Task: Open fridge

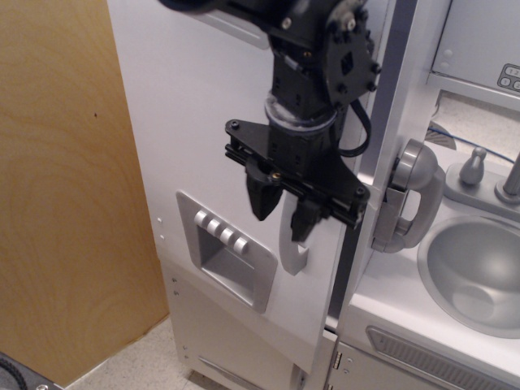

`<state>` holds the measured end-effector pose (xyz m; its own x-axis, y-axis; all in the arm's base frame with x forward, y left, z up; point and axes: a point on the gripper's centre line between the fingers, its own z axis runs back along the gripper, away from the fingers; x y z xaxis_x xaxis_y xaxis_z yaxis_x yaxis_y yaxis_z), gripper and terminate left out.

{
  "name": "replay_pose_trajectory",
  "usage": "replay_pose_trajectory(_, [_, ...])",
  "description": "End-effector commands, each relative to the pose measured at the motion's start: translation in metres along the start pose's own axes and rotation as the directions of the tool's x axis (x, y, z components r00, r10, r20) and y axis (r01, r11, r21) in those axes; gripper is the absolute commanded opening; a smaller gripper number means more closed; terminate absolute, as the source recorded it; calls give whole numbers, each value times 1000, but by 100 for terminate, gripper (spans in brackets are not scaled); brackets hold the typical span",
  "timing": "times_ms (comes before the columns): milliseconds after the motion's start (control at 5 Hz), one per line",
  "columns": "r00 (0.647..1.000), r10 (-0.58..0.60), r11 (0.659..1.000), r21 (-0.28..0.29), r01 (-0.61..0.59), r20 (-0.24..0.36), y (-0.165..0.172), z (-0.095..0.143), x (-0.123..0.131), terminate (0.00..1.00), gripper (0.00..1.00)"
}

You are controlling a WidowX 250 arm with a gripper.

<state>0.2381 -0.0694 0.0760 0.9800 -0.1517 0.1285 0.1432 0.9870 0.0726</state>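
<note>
Straddling the handle (294, 248) from above, the gripper (281, 213) has its dark fingers spread apart around the grey bar. The fridge (211, 122) stands left of the sink (475, 272), its door ajar with a dark gap showing along the right edge.

Lighting's pretty even and soft here, bright enough overall, with the white fridge (203, 146) door a bit washed out near the top and only faint shading under the dispenser recess. The black pincer (283, 213) reads as a dark blob, detail mostly lost in its shadowed parts. Whole frame is slightly soft and grainy, sink bowl (479, 272) has a mild sheen.
</note>
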Motion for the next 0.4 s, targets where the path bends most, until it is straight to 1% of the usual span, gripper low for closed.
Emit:
replay_pose_trajectory(0, [966,-254,967,-6,254,-46,-39,-3,-25,0,100])
replay_pose_trajectory(200, [957,-288,957,-36,287,-43,-67,-6,-12,0,100])
